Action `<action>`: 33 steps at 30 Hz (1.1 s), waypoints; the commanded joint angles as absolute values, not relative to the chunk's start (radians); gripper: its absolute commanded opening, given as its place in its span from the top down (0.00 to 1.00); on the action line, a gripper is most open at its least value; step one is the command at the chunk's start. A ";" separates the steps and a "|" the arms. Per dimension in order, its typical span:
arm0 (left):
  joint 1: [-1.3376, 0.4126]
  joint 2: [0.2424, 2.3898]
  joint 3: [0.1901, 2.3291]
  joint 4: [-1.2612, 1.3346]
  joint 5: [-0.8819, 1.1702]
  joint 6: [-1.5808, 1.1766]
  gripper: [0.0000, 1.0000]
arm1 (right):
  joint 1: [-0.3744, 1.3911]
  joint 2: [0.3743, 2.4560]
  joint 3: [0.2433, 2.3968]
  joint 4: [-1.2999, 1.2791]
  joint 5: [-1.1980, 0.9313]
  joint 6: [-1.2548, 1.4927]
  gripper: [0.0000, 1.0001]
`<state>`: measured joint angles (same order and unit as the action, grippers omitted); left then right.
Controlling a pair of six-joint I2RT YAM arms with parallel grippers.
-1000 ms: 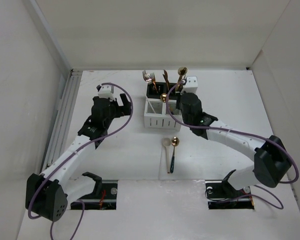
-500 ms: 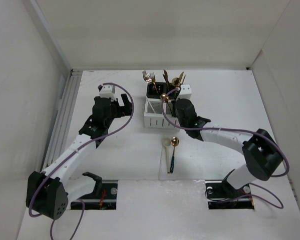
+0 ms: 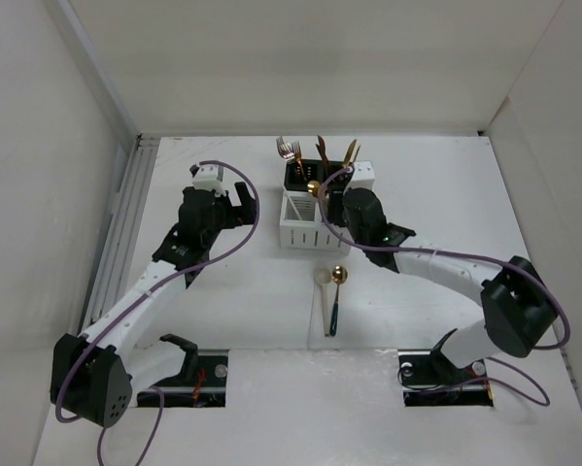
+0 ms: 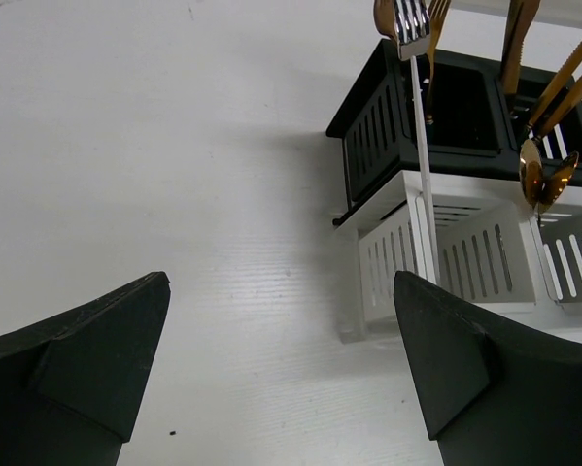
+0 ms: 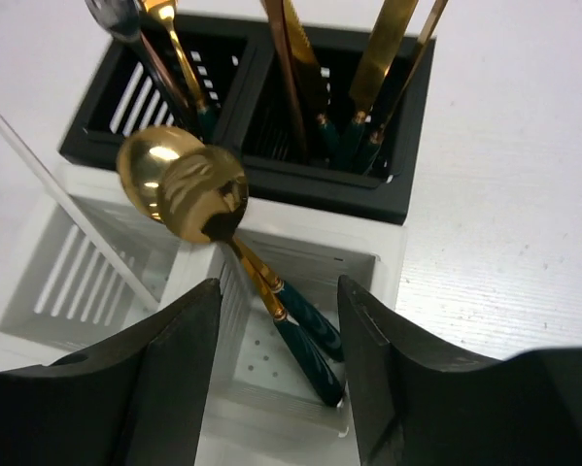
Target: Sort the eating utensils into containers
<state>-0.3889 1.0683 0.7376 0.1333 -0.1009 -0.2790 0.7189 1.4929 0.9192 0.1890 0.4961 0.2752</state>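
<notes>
The black caddy (image 3: 297, 176) and white caddy (image 3: 300, 236) stand touching near the middle of the table's (image 3: 446, 194) far edge, with open tabletop on either side. The right gripper (image 5: 279, 291) hovers, jaws apart, over two gold, green-handled spoons (image 5: 208, 199) leaning in the white caddy. The left gripper (image 4: 281, 291) gapes wide and empty. A cream spoon (image 3: 325, 301) and a gold spoon (image 3: 335, 306) lie side by side mid-table.

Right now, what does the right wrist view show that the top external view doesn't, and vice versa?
Only the right wrist view: inside the right compartment of the white caddy, the dark green handle ends of two gold spoons resting on its floor. Only the top external view: a cream spoon and a gold-bowled spoon lying side by side on the table, plus the left arm. Both: the black caddy behind the white one, with utensils standing in it.
</notes>
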 commanded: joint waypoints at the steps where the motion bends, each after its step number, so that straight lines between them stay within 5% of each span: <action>1: -0.383 1.028 0.762 0.172 -0.081 -0.284 0.00 | 0.713 1.410 0.982 0.184 0.524 0.293 0.43; 5: -0.383 1.019 0.739 0.184 -0.045 -0.252 0.00 | 0.747 1.336 1.031 0.115 0.590 0.293 0.38; 9: -0.383 1.000 0.720 0.184 0.017 -0.215 0.10 | 0.820 1.302 1.117 -0.122 0.629 0.293 0.26; 15: -0.383 0.969 0.678 0.213 0.097 -0.280 0.00 | 0.893 1.304 1.108 -0.699 0.553 0.653 0.31; 25: -0.383 0.959 0.638 0.200 0.314 -0.365 0.00 | 0.965 1.147 0.812 -0.566 0.238 0.782 0.44; 33: -0.383 0.959 0.618 0.111 0.193 -0.365 0.00 | 0.997 1.232 0.748 -0.505 0.156 0.742 0.50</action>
